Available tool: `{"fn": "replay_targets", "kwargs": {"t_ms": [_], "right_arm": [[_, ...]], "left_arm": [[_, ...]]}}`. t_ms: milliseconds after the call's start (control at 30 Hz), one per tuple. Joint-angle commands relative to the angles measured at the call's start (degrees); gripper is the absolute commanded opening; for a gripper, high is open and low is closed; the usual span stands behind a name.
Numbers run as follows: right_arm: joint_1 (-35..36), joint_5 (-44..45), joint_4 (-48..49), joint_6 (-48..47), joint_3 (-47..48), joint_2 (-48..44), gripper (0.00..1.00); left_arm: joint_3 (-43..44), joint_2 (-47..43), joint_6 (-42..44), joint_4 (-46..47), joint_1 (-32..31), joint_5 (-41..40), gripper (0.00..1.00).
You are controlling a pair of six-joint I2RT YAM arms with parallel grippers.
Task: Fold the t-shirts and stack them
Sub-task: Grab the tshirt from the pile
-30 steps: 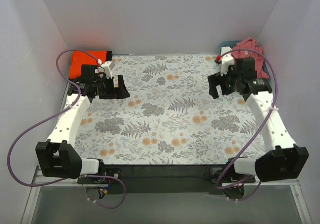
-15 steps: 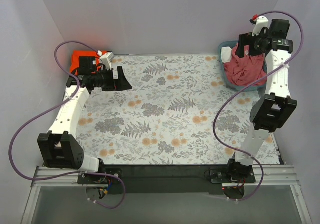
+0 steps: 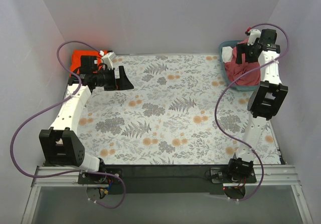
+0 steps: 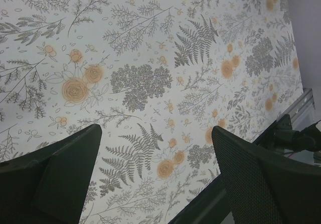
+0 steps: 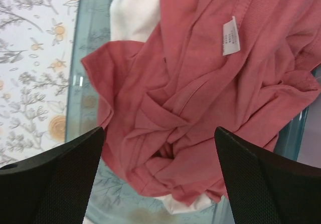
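The dusty rose-red t-shirt (image 3: pixel 242 72) lies crumpled in the teal basket (image 3: pixel 223 48) at the back right. In the right wrist view the shirt (image 5: pixel 200 93) fills the basket (image 5: pixel 89 38), its white tag (image 5: pixel 230 35) showing, with white cloth (image 5: pixel 134 8) under it. My right gripper (image 3: pixel 243 54) hangs above the shirt, open and empty (image 5: pixel 158 179). The orange folded t-shirt (image 3: pixel 76 60) sits at the back left corner, partly hidden by my left arm. My left gripper (image 3: pixel 124 78) is open and empty over the floral tablecloth (image 4: pixel 155 174). The black t-shirt is out of view.
The floral tablecloth (image 3: pixel 170 108) covers the table. White walls close in the back and both sides. The table's front edge and a dark frame (image 4: pixel 296 134) show in the left wrist view. Purple cables loop off both arms.
My right arm swung across from over the table to above the basket, then came down a little toward the rose-red shirt. My left gripper shifted slightly right.
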Motion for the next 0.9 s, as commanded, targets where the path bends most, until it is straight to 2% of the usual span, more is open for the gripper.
{"fn": "replay_targets", "kwargs": {"t_ms": [0, 200, 367, 567, 667, 700, 833, 867], "right_arm": [[-0.43, 3.8, 7.77, -0.83, 0.52, 0.36, 0.96], [-0.61, 8.46, 10.51, -1.89, -0.45, 3.97, 0.96], [-0.7, 8.82, 11.83, -2.42, -1.59, 6.08, 0.94], [-0.61, 10.22, 12.01, -4.0, -3.09, 7.75, 0.87], [-0.7, 10.14, 12.01, -4.79, -3.97, 7.23, 0.69], [-0.7, 9.96, 12.01, -4.7, -4.32, 6.61, 0.57], [-0.7, 7.68, 12.1, -4.79, -7.3, -0.92, 0.37], [-0.7, 6.98, 12.1, -4.88, -8.35, -2.43, 0.29]], "left_arm": [[0.76, 1.59, 0.7, -0.4, 0.08, 1.7, 0.92], [1.82, 3.0, 0.79, -0.23, 0.08, 1.97, 0.92], [1.91, 3.53, 0.7, -0.32, 0.08, 1.97, 0.92], [1.65, 3.35, 0.35, -0.4, 0.08, 1.7, 0.92], [1.38, 2.74, 0.26, -0.32, 0.08, 1.35, 0.92], [1.38, 2.47, 0.18, -0.23, 0.08, 1.26, 0.92], [1.47, 1.68, 0.09, -0.49, 0.08, 1.53, 0.92], [1.56, 1.33, 0.0, -0.49, 0.08, 1.88, 0.92]]}}
